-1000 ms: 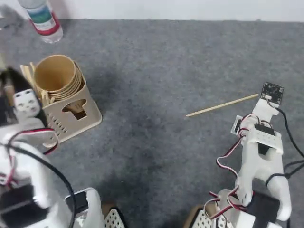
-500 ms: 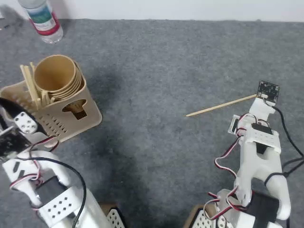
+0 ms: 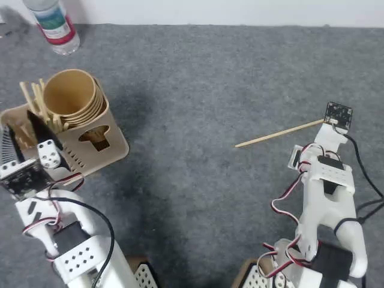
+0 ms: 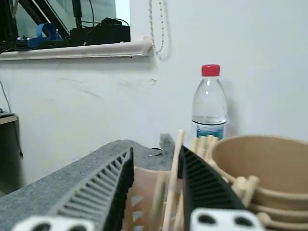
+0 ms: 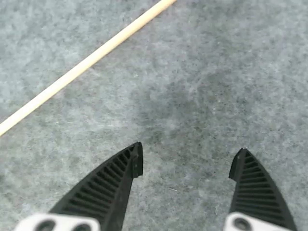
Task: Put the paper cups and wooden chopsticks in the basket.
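Back from above the basket [image 3: 102, 150] comes the left hand [image 4: 155, 159], now at its near-left corner, parted a little and empty. The right hand [image 5: 187, 159] hangs spread wide just short of the lone chopstick [image 3: 281, 132] on the tabletop [image 3: 198, 90]. I'd judge it light, stiff and apt to roll, so pinch it mid-length. The paper cups [image 3: 69, 93] sit nested in the basket.
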Controlling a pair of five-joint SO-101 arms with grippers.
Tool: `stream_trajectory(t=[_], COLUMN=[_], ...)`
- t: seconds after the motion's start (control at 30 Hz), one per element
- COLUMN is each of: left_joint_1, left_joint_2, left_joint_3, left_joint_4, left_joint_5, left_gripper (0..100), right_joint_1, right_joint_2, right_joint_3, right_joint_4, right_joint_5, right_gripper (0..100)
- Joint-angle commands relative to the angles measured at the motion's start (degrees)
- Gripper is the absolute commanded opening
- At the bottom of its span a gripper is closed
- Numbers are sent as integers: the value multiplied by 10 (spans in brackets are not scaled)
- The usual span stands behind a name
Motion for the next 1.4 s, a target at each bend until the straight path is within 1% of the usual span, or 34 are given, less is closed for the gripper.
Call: stream_trajectory(t=[0.0, 0.07, 0.13, 0.17, 0.23, 0.3, 0.4, 0.47, 0.53, 0.6, 0.67, 0.7, 0.73, 0.83, 0.93, 1.07, 1.17, 1.3, 1.37], left_joint_1=[-28, -42, -55, -62, -60, -36, 56, 142, 247, 378, 491, 525, 542, 552, 561, 621, 665, 691, 699], left_joint_2=[-10, -10, -10, -10, -10, -6, -9, -7, -4, 4, 40, 72, 113, 262, 416, 586, 682, 787, 835], left_joint_3=[-7, -16, -52, -85, -170, -259, -350, -408, -458, -478, -475, -472, -473, -506, -582, -686, -743, -807, -835], left_joint_4=[-4, 0, 44, 84, 191, 306, 447, 521, 578, 618, 644, 650, 652, 645, 651, 660, 656, 630, 618], left_joint_5=[11, 11, 27, 45, 76, 94, 97, 97, 85, 43, 1, -15, -23, -40, -49, -76, -94, -111, -130], left_gripper=[162, 160, 160, 160, 162, 162, 162, 163, 160, 160, 159, 159, 159, 159, 159, 159, 159, 159, 159], right_joint_1=[-6, -6, -6, -6, -6, -6, -6, -6, -6, -6, -4, -2, -1, 15, 30, 46, 64, 105, 107], right_joint_2=[-1, -1, -1, -1, -1, -1, -1, -1, -1, -1, -1, -1, -1, -1, -1, -2, -2, -2, -2], right_joint_3=[-30, -30, -30, -30, -30, -30, -30, -30, -30, -30, -30, -30, -30, -30, -30, -30, -30, -33, -36], right_joint_4=[0, 0, 0, 0, 0, 0, 0, 0, 0, 0, 0, 0, 0, 0, 1, 0, 0, -1, 0], right_joint_5=[8, 8, 8, 8, 8, 8, 8, 8, 8, 8, 7, 5, 5, 3, -18, -33, -37, -103, -119], right_gripper=[299, 299, 299, 299, 299, 299, 299, 299, 299, 299, 299, 299, 299, 299, 299, 299, 299, 299, 299])
